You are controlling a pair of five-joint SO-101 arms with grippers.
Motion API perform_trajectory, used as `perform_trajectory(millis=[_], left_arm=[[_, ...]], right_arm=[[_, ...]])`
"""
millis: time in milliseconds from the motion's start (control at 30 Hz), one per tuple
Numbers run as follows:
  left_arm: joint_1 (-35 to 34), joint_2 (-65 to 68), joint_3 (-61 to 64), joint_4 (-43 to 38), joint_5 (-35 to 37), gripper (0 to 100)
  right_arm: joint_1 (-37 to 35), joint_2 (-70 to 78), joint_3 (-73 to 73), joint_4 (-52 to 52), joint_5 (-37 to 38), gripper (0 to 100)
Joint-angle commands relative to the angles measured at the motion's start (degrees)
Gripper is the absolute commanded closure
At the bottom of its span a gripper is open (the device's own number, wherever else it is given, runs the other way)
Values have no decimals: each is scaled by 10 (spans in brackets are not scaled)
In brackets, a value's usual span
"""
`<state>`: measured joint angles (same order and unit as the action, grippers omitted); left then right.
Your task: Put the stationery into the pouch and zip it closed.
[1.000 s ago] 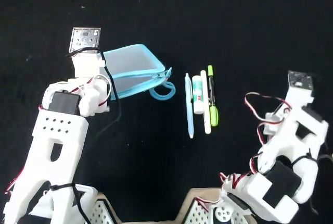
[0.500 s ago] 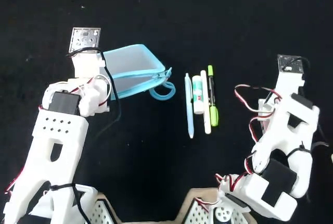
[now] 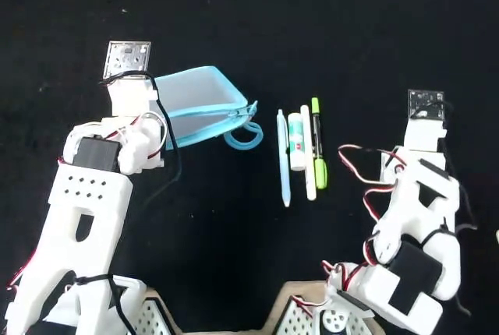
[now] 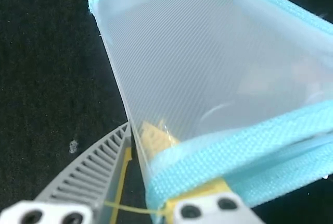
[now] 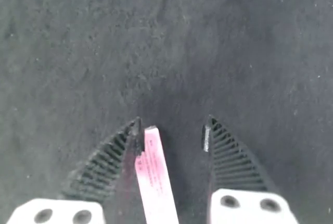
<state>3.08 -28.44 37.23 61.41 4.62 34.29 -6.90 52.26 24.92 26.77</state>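
Gripping the blue mesh pouch (image 4: 208,67) by its zipper edge with the left fingers (image 4: 99,166). Holding the right fingers (image 5: 229,156) apart over the black surface (image 5: 156,36), well right of the blue pen (image 3: 284,160), glue stick (image 3: 296,144), white pen (image 3: 309,179) and green marker (image 3: 320,171) in a row beside the pouch.

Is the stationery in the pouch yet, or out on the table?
Out. The stationery lies in a row on the black table, beside the pouch and apart from it.

Left gripper (image 4: 138,131) clamped; right gripper (image 5: 172,125) open.
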Motion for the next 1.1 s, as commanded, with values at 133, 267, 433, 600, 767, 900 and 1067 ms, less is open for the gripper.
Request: perform_trajectory(millis=[133,267,433,600,767,900,1067], left_arm=[[6,9,36,-1,6,970],[7,9,36,-2,6,970],[6,9,36,-2,6,970],[6,10,36,-2,6,970],[6,10,36,-2,6,970],[6,10,36,1,6,970],[6,10,36,1,6,970]], right_arm=[[-6,-10,-44,73,-3,815],[-22,-10,-113,184,-3,815],[-37,-10,-153,250,2,815],[-35,-5,-131,251,61,815],[-32,-5,-102,239,108,815],[2,-5,-82,142,143,815],[14,-5,-2,27,184,815]])
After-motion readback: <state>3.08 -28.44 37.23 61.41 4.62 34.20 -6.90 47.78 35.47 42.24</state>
